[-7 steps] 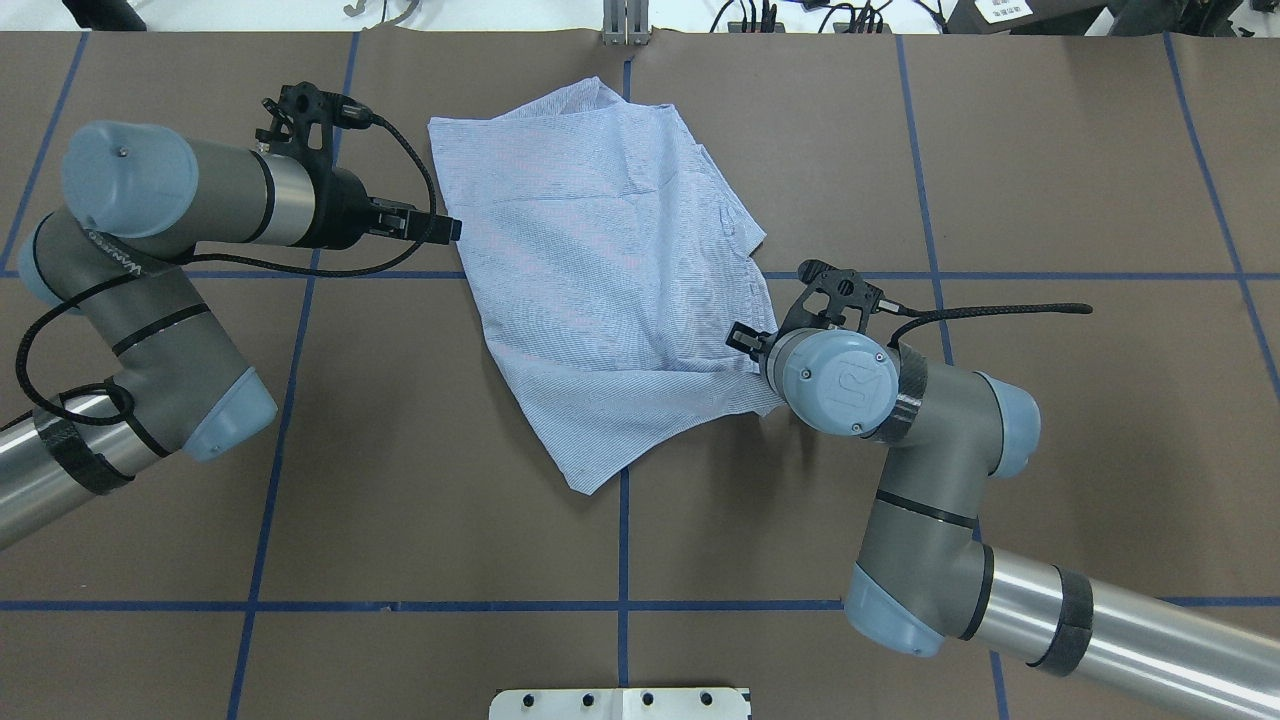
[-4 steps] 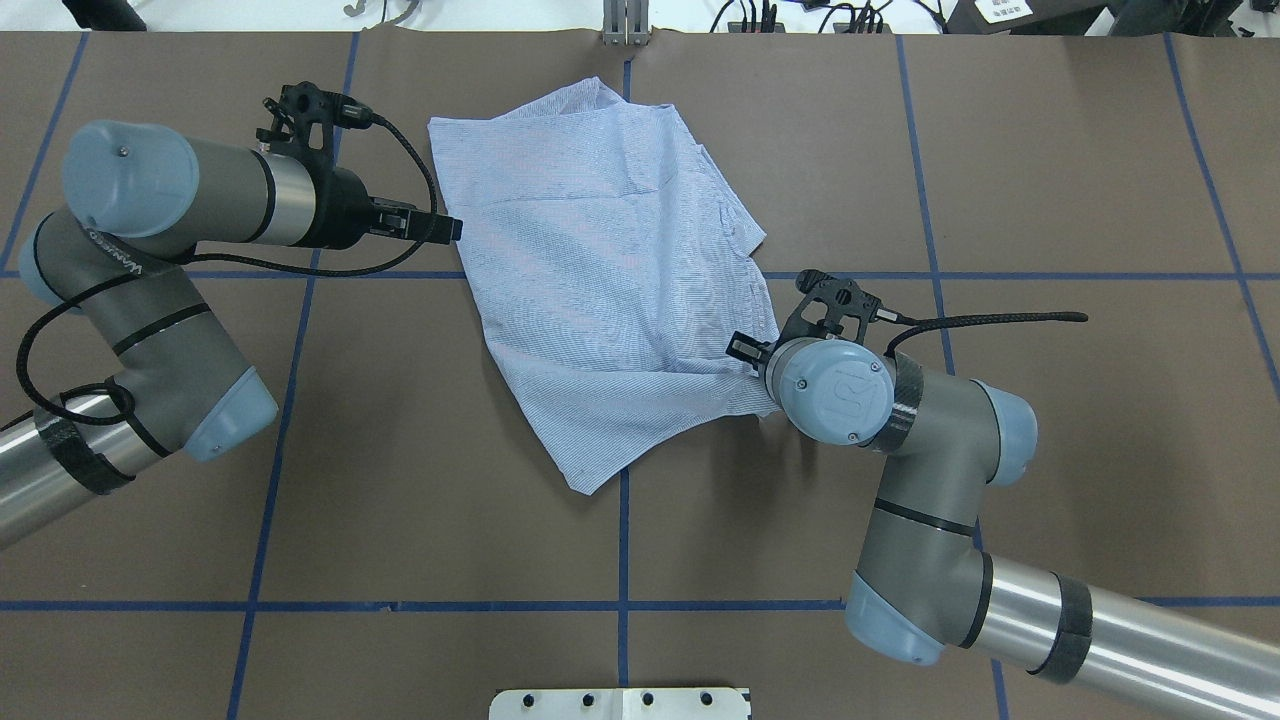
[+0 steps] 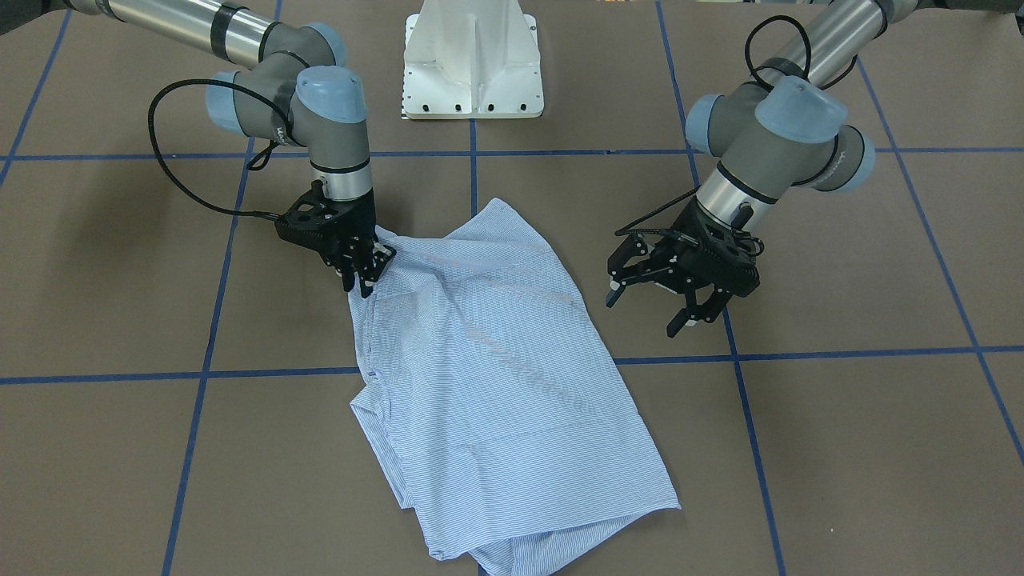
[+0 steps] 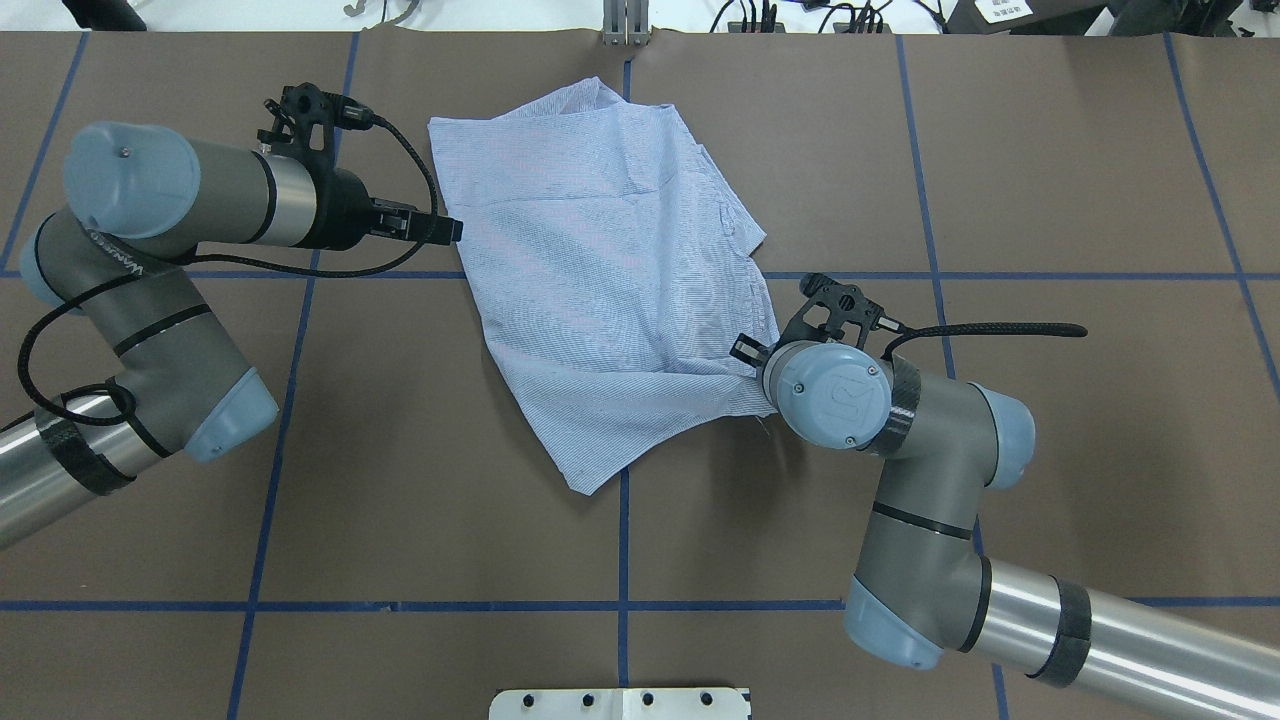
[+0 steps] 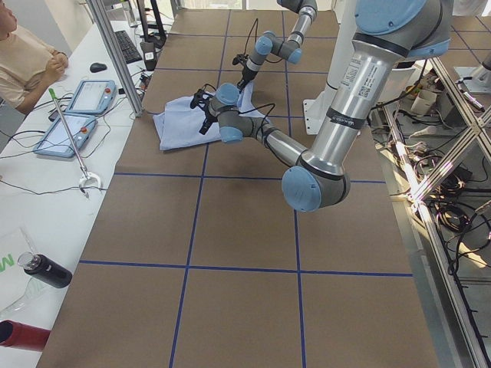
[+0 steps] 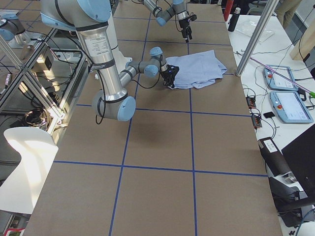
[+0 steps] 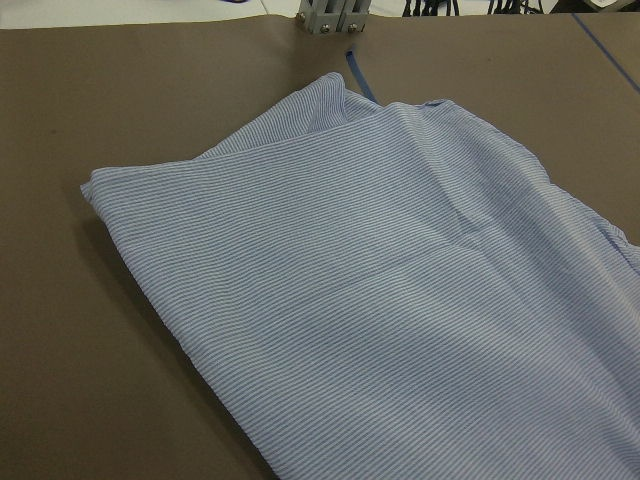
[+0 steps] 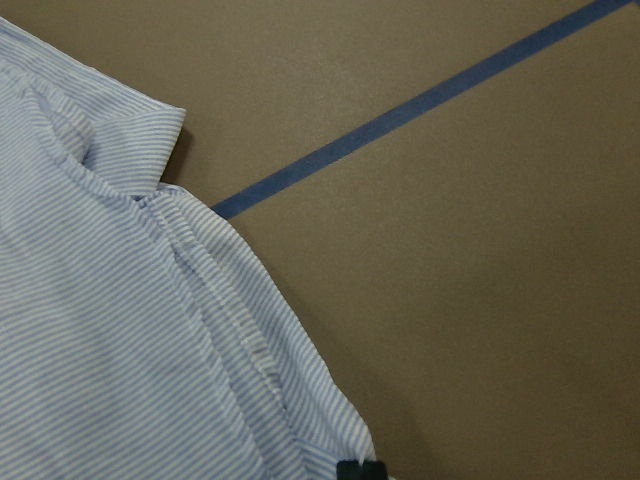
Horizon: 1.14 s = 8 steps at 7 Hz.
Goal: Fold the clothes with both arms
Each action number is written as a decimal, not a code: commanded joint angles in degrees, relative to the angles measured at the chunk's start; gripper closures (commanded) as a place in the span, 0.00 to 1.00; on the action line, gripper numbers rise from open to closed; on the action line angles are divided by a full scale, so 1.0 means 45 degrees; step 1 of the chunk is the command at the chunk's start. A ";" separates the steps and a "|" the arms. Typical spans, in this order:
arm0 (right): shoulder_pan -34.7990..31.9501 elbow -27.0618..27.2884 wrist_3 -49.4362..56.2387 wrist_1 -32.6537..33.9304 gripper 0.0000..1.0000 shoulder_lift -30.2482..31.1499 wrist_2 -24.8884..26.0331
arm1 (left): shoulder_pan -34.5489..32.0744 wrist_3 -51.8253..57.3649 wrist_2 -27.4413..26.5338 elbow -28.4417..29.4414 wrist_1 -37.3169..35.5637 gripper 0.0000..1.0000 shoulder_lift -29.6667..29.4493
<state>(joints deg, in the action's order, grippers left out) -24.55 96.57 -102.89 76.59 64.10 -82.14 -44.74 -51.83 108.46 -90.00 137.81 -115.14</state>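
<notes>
The light blue striped shirt [image 4: 600, 280] lies roughly folded and askew on the brown table, also seen in the front view [image 3: 496, 360]. My right gripper [image 3: 364, 272] is shut on the shirt's edge at its corner nearest the right arm; in the overhead view the wrist [image 4: 825, 395] hides it. The right wrist view shows the button placket [image 8: 230, 320] and a black fingertip [image 8: 360, 470] at the cloth's edge. My left gripper [image 3: 648, 312] is open and empty, just beside the shirt's other side [image 4: 447, 230]. The left wrist view shows the shirt on the table [image 7: 400, 300].
The white pedestal base [image 3: 472, 64] stands at the robot's side of the table. Blue tape lines [image 4: 620, 605] grid the brown table cover. A metal bracket [image 4: 625, 30] sits at the far edge. An operator [image 5: 23, 61] and control tablets [image 5: 88, 96] are beyond that edge.
My right wrist has lowered slightly, and its gripper has closed on the shirt's edge. The left arm has not moved.
</notes>
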 commanded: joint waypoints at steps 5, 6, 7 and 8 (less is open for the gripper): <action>0.1938 0.2601 -0.2854 0.3175 1.00 -0.0122 0.1278 | 0.1593 -0.2593 -0.0929 -0.1165 0.0001 0.00 0.0350; 0.2057 0.2621 -0.2954 0.3195 1.00 -0.0103 0.1532 | 0.2781 -0.3589 -0.1846 -0.2041 0.0000 0.00 0.1146; 0.2096 0.2621 -0.2975 0.3195 1.00 -0.0045 0.1728 | 0.3934 -0.3927 -0.2513 -0.2920 -0.0019 0.00 0.1966; 0.2116 0.2602 -0.2975 0.3195 1.00 -0.0044 0.1846 | 0.4816 -0.5013 -0.3119 -0.3393 -0.0116 0.00 0.2573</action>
<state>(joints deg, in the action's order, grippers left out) -15.31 108.27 -116.10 90.88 63.81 -74.74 -28.56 -69.44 98.09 -101.78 137.65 -107.30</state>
